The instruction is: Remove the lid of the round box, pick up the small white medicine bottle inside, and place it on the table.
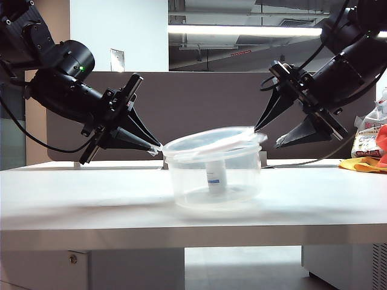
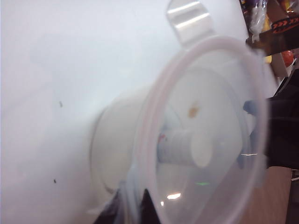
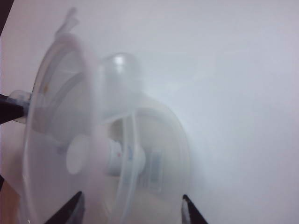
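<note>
The transparent round box (image 1: 242, 181) stands in the middle of the white table (image 1: 91, 193). Inside it the small white medicine bottle (image 1: 216, 176) stands upright. The clear lid (image 1: 211, 140) lies tilted over the rim, its right side higher. My left gripper (image 1: 155, 148) is shut on the lid's left edge; in the left wrist view its gripper (image 2: 133, 207) pinches the lid (image 2: 210, 84) above the box (image 2: 112, 140) and bottle (image 2: 187, 148). My right gripper (image 1: 268, 137) stands open at the lid's right edge. In the right wrist view the gripper (image 3: 131, 207) straddles the box (image 3: 163, 140), lid (image 3: 51, 140) and bottle (image 3: 133, 161).
A dark brown partition panel (image 1: 199, 103) runs behind the table. Coloured packets and a yellow cloth (image 1: 366, 154) lie at the table's far right, close behind the right arm. The table's thick front edge (image 1: 181, 235) faces the exterior camera.
</note>
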Controlling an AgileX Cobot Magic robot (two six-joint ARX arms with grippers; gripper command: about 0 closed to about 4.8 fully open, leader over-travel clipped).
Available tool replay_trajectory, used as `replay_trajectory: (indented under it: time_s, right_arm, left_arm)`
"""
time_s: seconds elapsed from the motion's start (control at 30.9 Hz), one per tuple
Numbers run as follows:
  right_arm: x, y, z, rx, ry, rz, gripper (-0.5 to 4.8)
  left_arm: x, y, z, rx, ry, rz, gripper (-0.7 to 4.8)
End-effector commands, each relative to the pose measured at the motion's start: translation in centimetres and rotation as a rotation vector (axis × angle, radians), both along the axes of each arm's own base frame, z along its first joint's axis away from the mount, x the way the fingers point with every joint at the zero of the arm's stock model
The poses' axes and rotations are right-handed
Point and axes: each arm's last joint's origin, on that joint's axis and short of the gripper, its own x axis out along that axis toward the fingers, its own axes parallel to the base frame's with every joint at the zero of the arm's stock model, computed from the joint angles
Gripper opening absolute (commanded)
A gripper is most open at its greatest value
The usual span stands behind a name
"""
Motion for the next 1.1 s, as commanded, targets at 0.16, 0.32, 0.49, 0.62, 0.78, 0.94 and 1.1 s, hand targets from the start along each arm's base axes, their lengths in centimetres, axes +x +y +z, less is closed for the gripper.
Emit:
replay_trajectory:
  time_s: [0.16,0.32,0.49,0.62,0.78,0.94,1.1]
  right_arm:
    - [0.0,0.1,0.3,0.010,-0.016,0.003,2.61]
    - [0.1,0.1,0.3,0.009,-0.017,0.003,2.61]
    - [0.1,0.1,0.3,0.009,-0.017,0.003,2.61]
    - [0.1,0.0,0.3,0.009,-0.017,0.002,2.62]
    - [0.1,0.0,0.3,0.009,-0.017,0.002,2.61]
    - [0.1,0.0,0.3,0.009,-0.018,0.001,2.62]
    - [0.1,0.0,0.3,-0.005,-0.037,0.009,2.62]
  left_arm:
    - [0.1,-0.1,0.4,-0.036,-0.032,-0.032,-0.05]
    - [0.4,-0.2,0.9,-0.079,-0.049,-0.022,-0.05]
    - [0.8,-0.3,1.6,-0.146,-0.078,-0.031,-0.05]
    - [1.0,-0.5,2.5,-0.218,-0.103,-0.054,-0.05]
    - [1.3,-0.7,4.0,-0.311,-0.125,-0.104,-0.05]
    - [1.7,-0.9,5.7,-0.361,-0.159,-0.158,-0.05]
    - [2.4,-1.0,8.0,-0.380,-0.209,-0.165,-0.05]
